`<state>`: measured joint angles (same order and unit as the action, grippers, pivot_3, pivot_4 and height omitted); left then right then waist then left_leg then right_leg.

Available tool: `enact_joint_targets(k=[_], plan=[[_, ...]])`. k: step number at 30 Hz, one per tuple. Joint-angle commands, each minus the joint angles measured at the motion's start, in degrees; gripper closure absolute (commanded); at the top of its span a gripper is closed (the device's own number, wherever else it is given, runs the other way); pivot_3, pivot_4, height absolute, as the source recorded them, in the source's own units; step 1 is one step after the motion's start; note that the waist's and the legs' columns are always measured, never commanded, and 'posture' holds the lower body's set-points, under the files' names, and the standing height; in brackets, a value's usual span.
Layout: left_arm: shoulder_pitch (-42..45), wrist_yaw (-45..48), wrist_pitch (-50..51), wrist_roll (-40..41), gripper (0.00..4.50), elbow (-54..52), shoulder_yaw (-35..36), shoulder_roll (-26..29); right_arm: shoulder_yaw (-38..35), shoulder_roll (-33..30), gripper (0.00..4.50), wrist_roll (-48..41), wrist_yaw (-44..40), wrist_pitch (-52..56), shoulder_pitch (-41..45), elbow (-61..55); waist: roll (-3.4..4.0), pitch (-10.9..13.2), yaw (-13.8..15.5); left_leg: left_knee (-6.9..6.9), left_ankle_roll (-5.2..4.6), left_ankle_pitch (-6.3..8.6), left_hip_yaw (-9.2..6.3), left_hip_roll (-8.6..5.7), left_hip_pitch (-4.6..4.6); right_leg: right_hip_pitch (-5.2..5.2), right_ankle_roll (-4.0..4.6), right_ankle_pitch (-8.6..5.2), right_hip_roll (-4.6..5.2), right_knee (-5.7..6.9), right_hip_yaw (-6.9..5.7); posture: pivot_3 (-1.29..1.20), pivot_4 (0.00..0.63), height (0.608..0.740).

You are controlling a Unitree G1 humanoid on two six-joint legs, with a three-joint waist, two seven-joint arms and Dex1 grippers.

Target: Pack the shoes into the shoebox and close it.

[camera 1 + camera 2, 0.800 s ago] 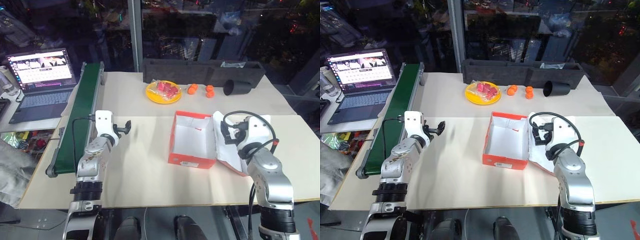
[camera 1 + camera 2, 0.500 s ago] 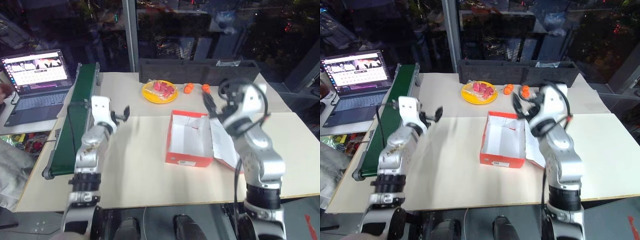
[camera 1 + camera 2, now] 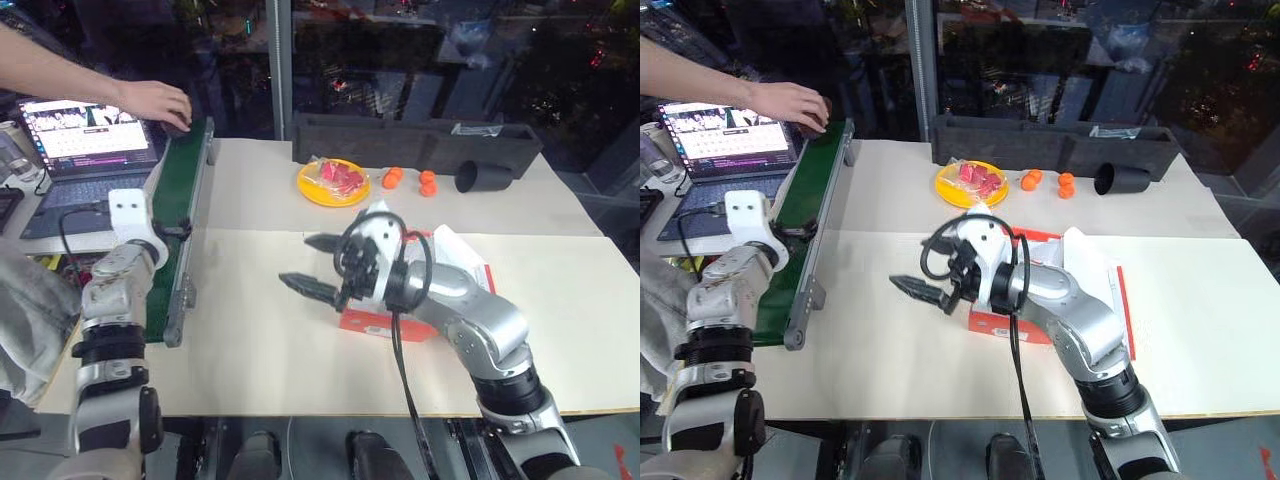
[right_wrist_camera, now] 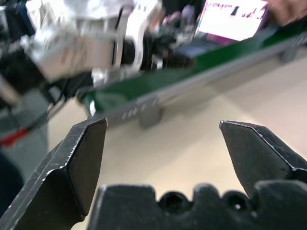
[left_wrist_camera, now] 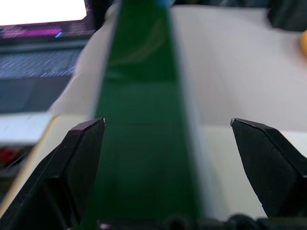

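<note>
Behind right arm, red-orange shoebox (image 3: 462, 278)

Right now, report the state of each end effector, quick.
Left end effector: open, holding nothing, above the green conveyor belt.
Right end effector: open, holding nothing, beside the shoebox.

I see a pale beige table (image 3: 250, 350) set against dark glass windows (image 3: 400, 60) with night reflections, split by a metal upright (image 3: 281, 65). A green conveyor belt (image 3: 180, 200) runs along its left edge; beyond it, a lit laptop (image 3: 75, 135) on a side desk.
</note>
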<state>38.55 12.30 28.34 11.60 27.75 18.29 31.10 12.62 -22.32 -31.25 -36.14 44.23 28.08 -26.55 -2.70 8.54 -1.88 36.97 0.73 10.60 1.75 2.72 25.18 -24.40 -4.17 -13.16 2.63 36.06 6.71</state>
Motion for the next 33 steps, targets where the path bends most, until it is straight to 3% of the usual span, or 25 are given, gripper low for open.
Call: enact_joint_targets(k=[1, 12, 22, 33], plan=[[2.35, -0.08, -1.0, 0.22, 0.0, 0.47, 0.94, 1.42, -2.12, -1.86, 0.02, -2.83, -1.16, 0.9, -2.13, -5.29, 0.0, 0.0, -0.03, 0.0, 0.0, 0.0, 0.0, 0.0, 0.0, -0.01, 0.0, 0.0, 0.0, 0.0, 0.0, 0.0, 0.15, 0.719], [2.18, 0.05, -0.42, -0.05, 0.0, 1.21, -0.38, 0.44, -3.31, -7.15, 0.02, -1.11, 2.06, 2.66, -6.81, -8.63, -0.01, 0.0, 0.0, 0.05, 0.04, -0.02, -0.02, 0.0, -0.04, -0.02, 0.06, -0.04, -0.02, 0.02, -0.02, 0.0, 0.15, 0.719], [2.42, -1.27, -3.01, -1.89, 0.0, 1.83, -1.49, 0.75, -6.26, -7.84, 0.02, -1.75, 4.64, 3.41, -8.77, -8.95, -0.02, -0.01, 0.38, 0.07, 0.04, -0.02, -0.03, 0.0, -0.04, -0.01, 0.07, -0.04, -0.02, 0.02, -0.02, 0.0, 0.15, 0.719], [2.62, -1.82, -7.32, -6.71, 0.0, 3.97, -5.37, 1.49, -4.48, -8.07, 0.02, 0.82, 5.21, 2.91, -8.49, -6.93, -0.02, -0.01, 0.67, 0.1, 0.04, -0.02, -0.03, 0.0, -0.04, -0.01, 0.07, -0.04, -0.03, 0.03, -0.02, 0.0, 0.15, 0.719]])
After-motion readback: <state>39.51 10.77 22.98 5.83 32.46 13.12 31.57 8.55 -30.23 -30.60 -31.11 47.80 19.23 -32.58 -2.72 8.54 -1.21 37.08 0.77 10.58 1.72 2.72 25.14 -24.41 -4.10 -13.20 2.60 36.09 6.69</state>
